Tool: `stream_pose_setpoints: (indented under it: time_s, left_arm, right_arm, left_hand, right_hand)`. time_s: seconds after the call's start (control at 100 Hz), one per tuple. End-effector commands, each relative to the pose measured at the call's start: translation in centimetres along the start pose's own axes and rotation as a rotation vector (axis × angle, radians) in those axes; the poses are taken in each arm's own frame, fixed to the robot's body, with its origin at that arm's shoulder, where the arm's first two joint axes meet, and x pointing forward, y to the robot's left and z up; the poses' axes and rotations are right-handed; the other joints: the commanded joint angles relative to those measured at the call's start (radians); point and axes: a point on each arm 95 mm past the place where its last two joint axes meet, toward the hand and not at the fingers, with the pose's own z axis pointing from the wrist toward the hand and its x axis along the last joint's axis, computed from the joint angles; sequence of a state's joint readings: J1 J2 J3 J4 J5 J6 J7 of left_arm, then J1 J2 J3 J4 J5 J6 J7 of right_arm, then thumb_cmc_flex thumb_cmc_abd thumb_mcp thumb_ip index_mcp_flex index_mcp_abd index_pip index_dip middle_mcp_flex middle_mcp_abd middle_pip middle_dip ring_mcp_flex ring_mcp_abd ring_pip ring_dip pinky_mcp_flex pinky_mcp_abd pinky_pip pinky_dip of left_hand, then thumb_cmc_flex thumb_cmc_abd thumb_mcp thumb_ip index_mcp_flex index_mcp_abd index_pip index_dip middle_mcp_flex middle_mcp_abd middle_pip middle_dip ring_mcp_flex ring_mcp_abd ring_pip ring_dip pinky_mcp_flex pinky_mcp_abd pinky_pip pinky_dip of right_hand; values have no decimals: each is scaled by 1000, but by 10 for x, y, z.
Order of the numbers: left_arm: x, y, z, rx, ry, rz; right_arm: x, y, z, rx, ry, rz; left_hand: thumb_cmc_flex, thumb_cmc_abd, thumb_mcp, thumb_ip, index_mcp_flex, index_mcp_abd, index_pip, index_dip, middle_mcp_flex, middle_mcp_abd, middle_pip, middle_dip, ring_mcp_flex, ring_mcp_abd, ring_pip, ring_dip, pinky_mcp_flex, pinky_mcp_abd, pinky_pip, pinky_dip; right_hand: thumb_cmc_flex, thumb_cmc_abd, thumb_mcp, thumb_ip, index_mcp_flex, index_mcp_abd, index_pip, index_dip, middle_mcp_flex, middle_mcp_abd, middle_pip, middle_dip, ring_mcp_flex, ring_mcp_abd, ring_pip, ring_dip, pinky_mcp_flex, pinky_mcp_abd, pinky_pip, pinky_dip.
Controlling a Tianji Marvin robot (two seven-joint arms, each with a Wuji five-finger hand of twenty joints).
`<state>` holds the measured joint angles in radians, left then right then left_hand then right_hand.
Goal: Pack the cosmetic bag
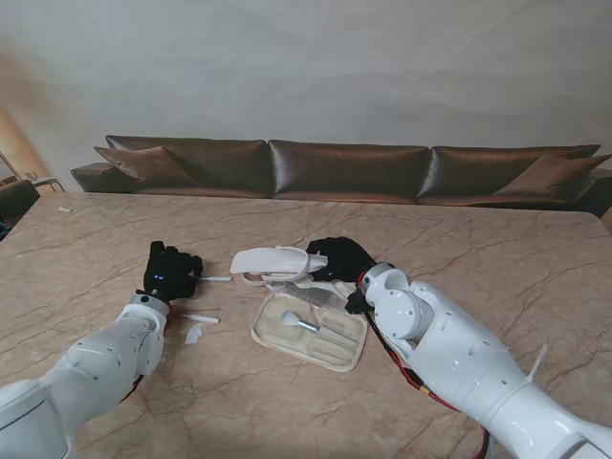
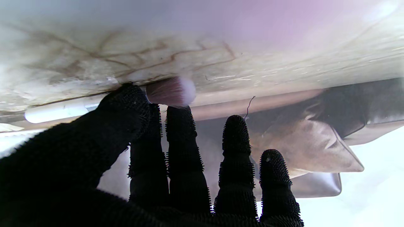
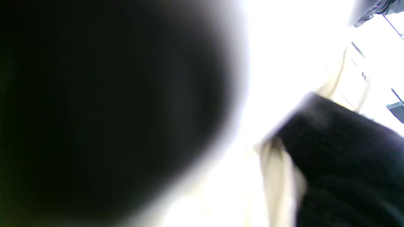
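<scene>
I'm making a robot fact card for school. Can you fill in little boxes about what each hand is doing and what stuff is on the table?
left hand: black glove, pinching a makeup brush between thumb and fingers
brush: white handle, pinkish bristles
right hand: holding up the lid flap of the cosmetics bag
bag: cream, lying open in the middle of the table
inside bag: a silver-handled brush
loose on table: small white pieces near the left arm
table: beige marble
behind: brown sofa

1 cosmetics bag, open; 1 brush inside; 1 brush at left hand; a few small white items on table.
</scene>
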<state>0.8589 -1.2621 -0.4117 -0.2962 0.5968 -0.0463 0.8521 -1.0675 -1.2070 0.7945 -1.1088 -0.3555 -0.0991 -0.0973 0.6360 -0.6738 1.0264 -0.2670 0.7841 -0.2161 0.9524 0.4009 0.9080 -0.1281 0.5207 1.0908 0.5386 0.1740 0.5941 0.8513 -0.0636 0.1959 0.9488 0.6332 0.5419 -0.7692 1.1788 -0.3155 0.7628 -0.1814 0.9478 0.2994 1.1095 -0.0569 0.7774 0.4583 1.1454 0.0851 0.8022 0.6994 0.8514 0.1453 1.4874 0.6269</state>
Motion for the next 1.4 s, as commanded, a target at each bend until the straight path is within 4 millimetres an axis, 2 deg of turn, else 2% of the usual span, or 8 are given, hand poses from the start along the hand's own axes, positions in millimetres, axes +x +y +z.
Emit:
stream_pose_setpoints:
  time_s: [0.0, 0.24, 0.38, 0.49, 0.61, 0.74, 1.14, 1.39]
  left_arm:
    - [-1, 42, -43, -132, -3, 5]
    - [-4, 45, -46, -147, -31, -43]
    - [-6, 46, -47, -150, -40, -64]
    - [-6, 46, -47, -153, -39, -78]
    - [-5, 46, -47, -152, -29, -86]
    - [-2, 47, -49, -159, -18, -90]
    - [7, 53, -54, -166, -12, -82]
    - [13, 55, -56, -168, -8, -82]
  right_arm:
    - [10, -10, 0, 18, 20, 17]
    - [10, -9, -1, 15, 19, 17]
    - [11, -10, -1, 16, 22, 18]
    - [12, -10, 0, 12, 25, 21]
    - [12, -10, -1, 9, 26, 22]
    - [12, -10, -1, 9, 23, 21]
    - [9, -12, -5, 8, 20, 27]
    - [9, -12, -6, 6, 18, 30]
  left_hand:
    - [19, 14, 17, 14, 58, -97, 70, 64, -21, -18, -20, -9, -33, 2, -16, -10, -17, 0, -19, 0]
    - [17, 14, 12, 16, 61, -93, 54, 46, -92, 3, -24, -112, -55, -1, -49, -33, -16, -6, -62, -1]
    - [21, -9, 22, 25, -35, -41, 25, -52, -208, 38, 10, -451, -94, -7, -102, -87, -12, -4, -131, 5]
    - [-18, -36, 65, 15, -102, 10, -81, -37, -253, 45, -1, -508, -130, -9, -126, -110, -13, -3, -180, 3]
    - [-105, -15, 130, 100, -122, 62, -220, -12, -281, 48, -13, -528, -152, -9, -138, -121, -13, 0, -217, 9]
    - [-126, -42, 132, 110, -103, 66, -227, 2, -296, 54, -23, -536, -166, -7, -146, -126, -15, 3, -237, 7]
    - [-89, -98, 85, -3, -77, 33, -143, 15, -301, 61, -15, -539, -171, -5, -138, -124, -15, 7, -254, 35]
    - [-80, -85, 77, -5, -21, 64, -203, -58, -291, 67, -9, -537, -176, 1, -134, -124, -15, 7, -262, 39]
  right_hand:
    - [70, 57, 58, 10, 36, -149, 88, -3, 60, -44, 20, 4, 87, -38, 44, -5, 47, -3, 47, -14]
    - [69, 58, 57, 9, 35, -149, 88, -4, 60, -43, 21, 4, 89, -38, 45, -4, 49, -3, 49, -14]
    - [69, 58, 57, 9, 35, -147, 88, -5, 60, -42, 21, 4, 90, -38, 47, -4, 51, -4, 50, -14]
    - [69, 57, 58, 9, 38, -144, 89, -5, 61, -41, 21, 3, 90, -38, 47, -4, 51, -3, 51, -15]
    - [69, 57, 58, 9, 36, -145, 87, -7, 61, -41, 21, 3, 90, -39, 48, -4, 52, -3, 52, -15]
    - [69, 58, 58, 9, 34, -147, 86, -8, 61, -42, 21, 3, 90, -39, 47, -4, 52, -3, 52, -16]
    - [70, 58, 58, 9, 35, -146, 86, -9, 60, -41, 21, 3, 91, -38, 48, -4, 52, -3, 52, -17]
    - [69, 57, 58, 9, 36, -145, 87, -9, 60, -41, 21, 3, 91, -38, 48, -4, 51, -1, 53, -17]
